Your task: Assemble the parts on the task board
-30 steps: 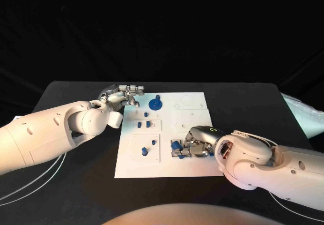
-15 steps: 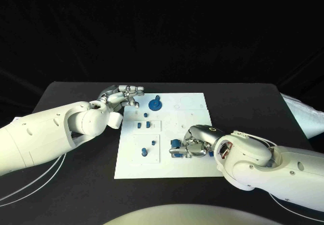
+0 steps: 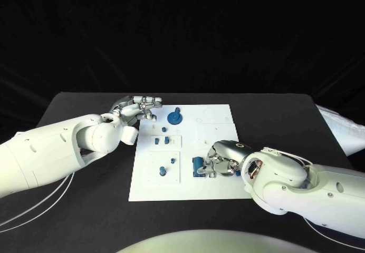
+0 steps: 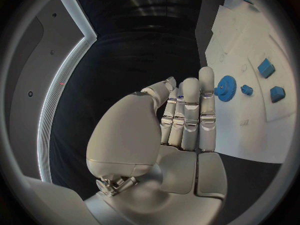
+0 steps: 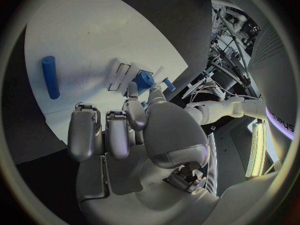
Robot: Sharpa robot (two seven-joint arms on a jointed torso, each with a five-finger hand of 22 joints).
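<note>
The white task board [image 3: 217, 118] lies mid-table. A blue gear [image 3: 175, 116] stands near its far left corner and also shows in the left wrist view [image 4: 224, 91]. Small blue parts sit in the left column: a peg [image 3: 165, 128], two blocks [image 3: 157, 140], and a cylinder [image 3: 162, 169]. My right hand [image 3: 219, 165] hovers low over the board's near middle, fingers curled, thumb and a finger at the edge of a blue cylinder in a slot. My left hand [image 3: 141, 108] hovers by the board's far left corner, fingers straight and holding nothing [image 4: 187, 115].
The black table [image 3: 91, 105] surrounds the board. A white bag-like object [image 3: 342, 134] lies at the table's right edge. Another blue cylinder [image 5: 50, 76] lies on the board just beyond my right hand's fingers. Bare board surface lies at the far right.
My right hand's fingers have shifted slightly, and the blue cylinder by them has stayed in about the same place. My left hand has stayed in place.
</note>
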